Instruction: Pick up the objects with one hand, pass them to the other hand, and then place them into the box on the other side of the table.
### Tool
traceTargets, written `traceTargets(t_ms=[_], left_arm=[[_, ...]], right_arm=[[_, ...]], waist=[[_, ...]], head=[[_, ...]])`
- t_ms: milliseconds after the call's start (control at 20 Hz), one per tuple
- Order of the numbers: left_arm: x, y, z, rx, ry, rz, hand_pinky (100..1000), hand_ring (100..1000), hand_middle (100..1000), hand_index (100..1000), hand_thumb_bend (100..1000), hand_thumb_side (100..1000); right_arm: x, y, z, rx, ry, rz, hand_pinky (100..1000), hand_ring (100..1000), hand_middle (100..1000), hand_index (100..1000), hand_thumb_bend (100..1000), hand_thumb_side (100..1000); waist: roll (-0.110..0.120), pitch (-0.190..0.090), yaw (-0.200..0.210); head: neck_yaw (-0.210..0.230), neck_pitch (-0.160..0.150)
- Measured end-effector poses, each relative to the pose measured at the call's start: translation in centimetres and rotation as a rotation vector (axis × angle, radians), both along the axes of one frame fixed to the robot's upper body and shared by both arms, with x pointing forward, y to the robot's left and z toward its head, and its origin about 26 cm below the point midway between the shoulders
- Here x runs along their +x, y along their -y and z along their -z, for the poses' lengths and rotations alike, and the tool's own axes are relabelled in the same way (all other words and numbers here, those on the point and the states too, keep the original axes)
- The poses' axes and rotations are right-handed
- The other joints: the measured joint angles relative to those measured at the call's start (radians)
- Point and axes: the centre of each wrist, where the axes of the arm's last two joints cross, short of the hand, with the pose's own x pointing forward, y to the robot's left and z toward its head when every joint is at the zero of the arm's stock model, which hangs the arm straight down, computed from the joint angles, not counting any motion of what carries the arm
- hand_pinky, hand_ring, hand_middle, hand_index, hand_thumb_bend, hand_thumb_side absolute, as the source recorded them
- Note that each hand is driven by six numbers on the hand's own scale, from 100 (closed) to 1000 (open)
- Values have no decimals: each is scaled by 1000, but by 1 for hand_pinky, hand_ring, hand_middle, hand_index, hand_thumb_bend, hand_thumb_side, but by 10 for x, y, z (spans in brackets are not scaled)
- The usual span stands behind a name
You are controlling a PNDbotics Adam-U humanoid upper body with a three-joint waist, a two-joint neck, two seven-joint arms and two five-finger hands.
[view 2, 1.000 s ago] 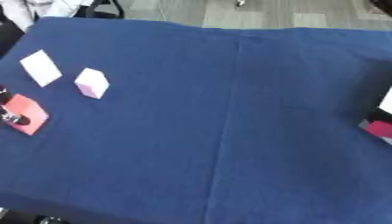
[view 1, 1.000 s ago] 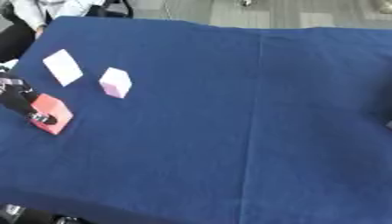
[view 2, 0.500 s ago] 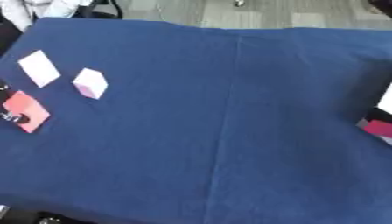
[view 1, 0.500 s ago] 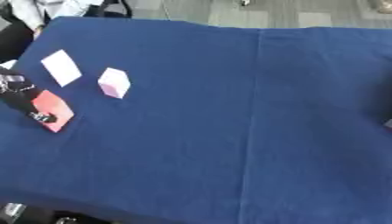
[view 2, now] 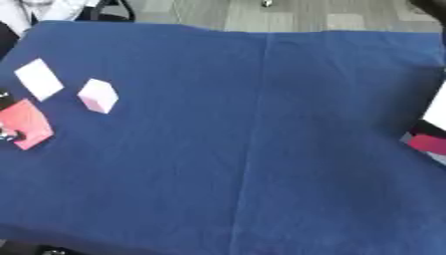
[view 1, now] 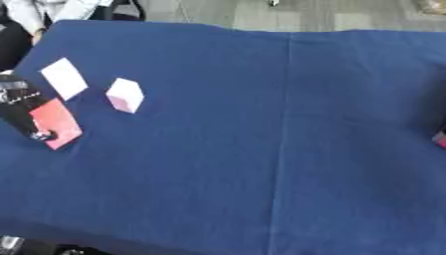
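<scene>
Now the red block (view 1: 55,122) touches the left robot hand (view 1: 24,109).

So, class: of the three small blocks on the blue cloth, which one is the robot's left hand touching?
The red block at the left edge: the black left hand lies against it, while both white blocks sit apart, farther up.

Your counter (view 1: 261,149) is covered edge to edge by a dark blue cloth (view 2: 261,124), with a faint crease running from twelve o'clock down to six. Beyond its far edge you see grey plank flooring (view 1: 331,15). At eleven o'clock, a chair base (view 2: 109,10) stands on that floor.
</scene>
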Motion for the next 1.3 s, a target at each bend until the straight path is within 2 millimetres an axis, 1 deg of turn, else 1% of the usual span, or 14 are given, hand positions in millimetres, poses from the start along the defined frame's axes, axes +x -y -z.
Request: traceTargets(t_ms=[200,250,300,450,650,800,1050,1300], left_arm=[[-6,21,-23,-28,121,56,765,697,568,494,339,100],[-8,27,-28,-38,154,74,763,693,566,492,362,109],[-10,34,-32,-49,182,89,760,685,561,489,329,100],[-14,52,-41,-80,259,129,755,675,555,484,319,100],[-16,74,-50,-125,345,179,752,666,552,481,306,100],[-16,89,-51,-153,391,226,749,659,549,478,303,100],[-15,113,-49,-178,483,318,745,651,545,472,298,100],[-12,136,-39,-211,555,402,740,640,539,462,278,100]], right_arm=[[-2,-7,-10,-18,31,-22,885,834,847,889,342,370],[-3,-10,-15,-33,45,-31,886,834,847,889,403,373],[-5,-14,-20,-48,57,-39,887,836,848,888,352,355],[-10,-27,-35,-124,88,-72,891,842,852,889,370,353],[-19,-53,-60,-296,104,-145,894,847,856,888,392,348],[-25,-76,-71,-419,92,-214,897,856,865,889,411,336],[-28,-113,-71,-594,61,-338,903,864,869,888,452,307],[-28,-148,-65,-757,47,-440,906,867,870,888,485,282]], waist=[[0,0,0],[0,0,0],[0,0,0],[0,0,-2],[0,-2,-5],[-1,-4,-6],[-1,-5,-6],[-7,-10,-5]], head=[[-17,0],[-23,0],[-29,0],[-44,0],[-64,0],[-84,0],[-113,0],[-133,0]])
